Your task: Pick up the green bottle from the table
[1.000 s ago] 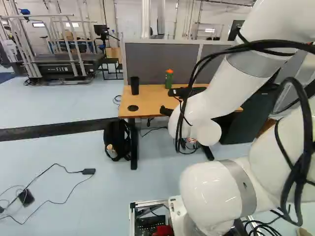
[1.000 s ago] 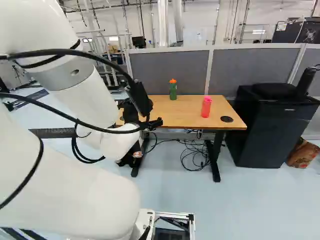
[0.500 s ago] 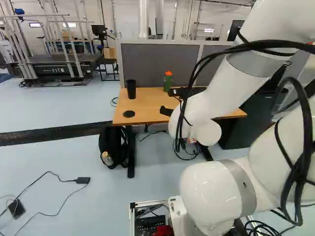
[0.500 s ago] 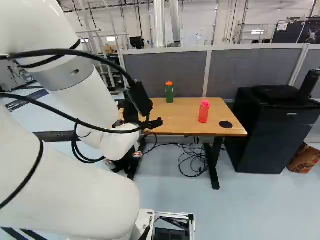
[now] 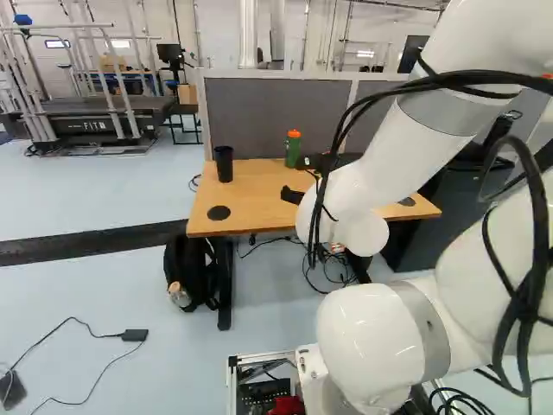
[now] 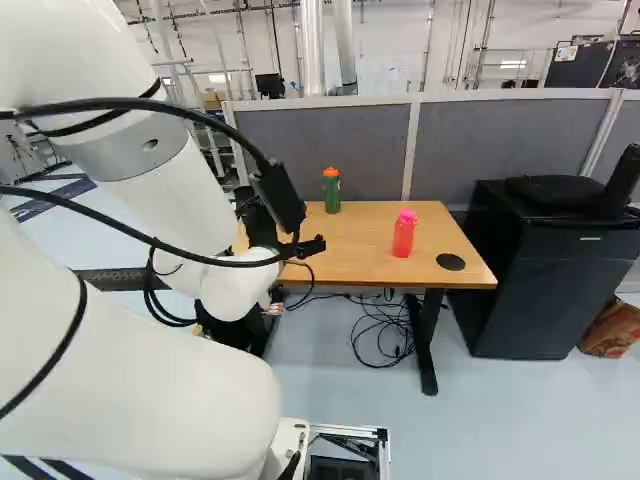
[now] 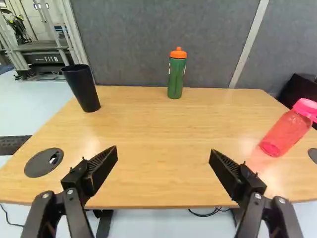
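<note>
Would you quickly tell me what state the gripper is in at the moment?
Gripper: open, fingers wide apart, holding nothing; the green bottle stands on the table ahead of it.

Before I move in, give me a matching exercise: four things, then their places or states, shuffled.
1. green bottle
2. pink bottle
3. black cup
4. gripper

A. beside the black disc at the table's right end, right base view
B. open, nothing gripped
C. orange cap on top
D. near the table's left end, left base view

1-C, 2-A, 3-D, 4-B
</note>
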